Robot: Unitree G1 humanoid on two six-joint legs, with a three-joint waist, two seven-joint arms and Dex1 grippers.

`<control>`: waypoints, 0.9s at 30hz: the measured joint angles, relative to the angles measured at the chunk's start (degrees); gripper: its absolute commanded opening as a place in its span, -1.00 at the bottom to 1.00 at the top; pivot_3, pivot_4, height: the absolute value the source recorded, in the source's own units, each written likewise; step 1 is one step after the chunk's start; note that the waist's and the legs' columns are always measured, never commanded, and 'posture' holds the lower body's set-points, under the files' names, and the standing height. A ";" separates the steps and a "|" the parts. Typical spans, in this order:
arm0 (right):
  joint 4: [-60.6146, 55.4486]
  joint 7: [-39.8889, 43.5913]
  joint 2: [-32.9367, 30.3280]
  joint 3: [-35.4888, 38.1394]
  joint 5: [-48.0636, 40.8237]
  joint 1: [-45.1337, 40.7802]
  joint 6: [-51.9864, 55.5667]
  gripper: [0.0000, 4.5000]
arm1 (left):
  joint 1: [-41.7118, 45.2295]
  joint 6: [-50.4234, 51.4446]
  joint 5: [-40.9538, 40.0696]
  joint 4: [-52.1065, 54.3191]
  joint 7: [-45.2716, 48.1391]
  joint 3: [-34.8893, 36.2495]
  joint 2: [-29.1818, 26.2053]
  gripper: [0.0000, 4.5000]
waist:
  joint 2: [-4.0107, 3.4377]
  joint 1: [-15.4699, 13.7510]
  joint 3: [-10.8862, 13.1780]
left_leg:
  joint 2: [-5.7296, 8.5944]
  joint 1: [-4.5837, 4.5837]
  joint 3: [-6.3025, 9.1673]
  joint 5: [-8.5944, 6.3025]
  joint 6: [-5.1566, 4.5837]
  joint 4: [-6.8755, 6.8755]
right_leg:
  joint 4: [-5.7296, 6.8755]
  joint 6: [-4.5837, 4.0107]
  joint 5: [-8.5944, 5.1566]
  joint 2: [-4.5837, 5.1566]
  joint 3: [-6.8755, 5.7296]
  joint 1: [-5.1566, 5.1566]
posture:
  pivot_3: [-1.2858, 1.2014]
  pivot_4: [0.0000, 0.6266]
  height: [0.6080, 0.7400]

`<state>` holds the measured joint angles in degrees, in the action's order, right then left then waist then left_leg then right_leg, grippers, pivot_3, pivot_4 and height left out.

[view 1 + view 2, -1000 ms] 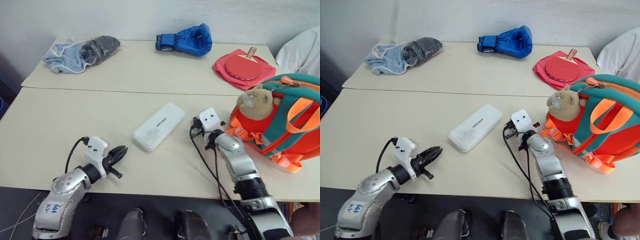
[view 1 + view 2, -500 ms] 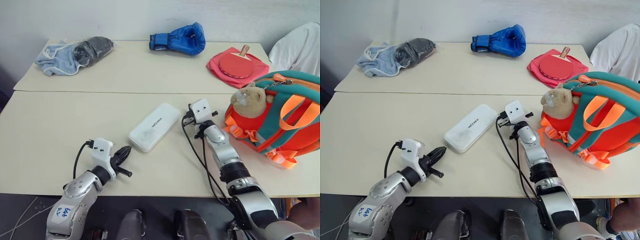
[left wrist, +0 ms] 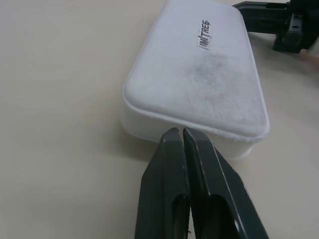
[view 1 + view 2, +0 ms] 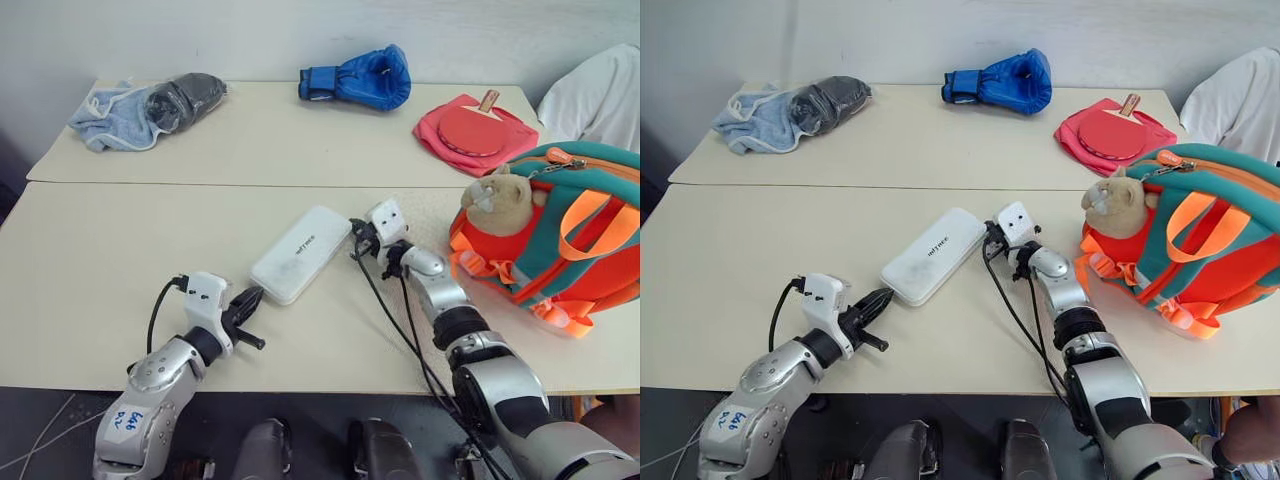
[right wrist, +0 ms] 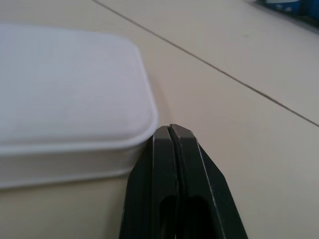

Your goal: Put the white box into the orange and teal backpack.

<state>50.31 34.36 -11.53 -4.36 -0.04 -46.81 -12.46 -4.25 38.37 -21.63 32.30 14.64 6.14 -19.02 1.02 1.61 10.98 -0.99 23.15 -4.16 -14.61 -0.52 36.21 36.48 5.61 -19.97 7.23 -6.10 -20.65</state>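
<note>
The white box (image 4: pixel 300 253) lies flat on the front table, its long axis slanting from front left to back right, dark lettering on top. My left gripper (image 4: pixel 254 296) is shut, its tip at the box's near end (image 3: pixel 192 107). My right gripper (image 4: pixel 354 228) is shut too, its tip against the box's far right corner (image 5: pixel 75 94). The orange and teal backpack (image 4: pixel 570 235) stands at the right edge of the table with a tan plush animal (image 4: pixel 495 205) on its front, to the right of my right arm.
On the back table lie a blue boxing glove (image 4: pixel 358 79), a pink paddle case with a red paddle (image 4: pixel 472 131), and a light blue towel with a dark bundle (image 4: pixel 150 107). A person's white sleeve (image 4: pixel 595 95) shows at the far right. A seam (image 4: pixel 200 184) separates both tables.
My right gripper swung left to the box's far right corner and the box slid left and toward the front, meeting my left gripper's tip. The camera view also shifted slightly.
</note>
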 measured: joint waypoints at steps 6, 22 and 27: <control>-11.77 15.05 -1.71 -2.27 -3.93 7.74 1.32 -1.00 | 0.39 -0.03 0.01 -1.09 1.28 1.53 -2.25 -0.93 | 0.00 -0.05 0.00 | 0.00 0.00 0.02 0.00 0.00 -0.01 | -0.01 0.00 0.00 0.04 -0.02 0.01 | 0.03 -0.52 1.00; -43.78 21.81 -10.98 -8.45 -5.32 17.18 28.09 -1.00 | 21.53 -2.19 -1.56 -23.84 13.99 5.86 -14.52 -0.93 | -0.01 -1.28 0.01 | 0.15 0.02 0.06 -0.04 0.00 -0.03 | 0.02 0.00 0.00 0.14 -0.13 -0.07 | 0.03 -0.52 1.00; -44.39 20.54 -10.91 -11.45 -2.54 15.87 27.94 -1.00 | 34.54 -2.53 3.59 -38.49 16.91 -3.26 -13.02 -0.93 | 0.00 -1.52 0.01 | 0.17 0.06 -0.04 -0.03 -0.04 -0.01 | 0.02 0.01 0.01 -0.18 -0.25 -0.08 | 0.03 -0.52 1.00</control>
<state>5.91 54.90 -22.44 -15.81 -2.58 -30.94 15.48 30.29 35.84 -18.04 -6.19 31.56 2.89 -32.03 1.02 0.09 10.99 -0.82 23.21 -4.20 -14.64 -0.56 36.20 36.50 5.63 -19.96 7.05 -6.34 -20.73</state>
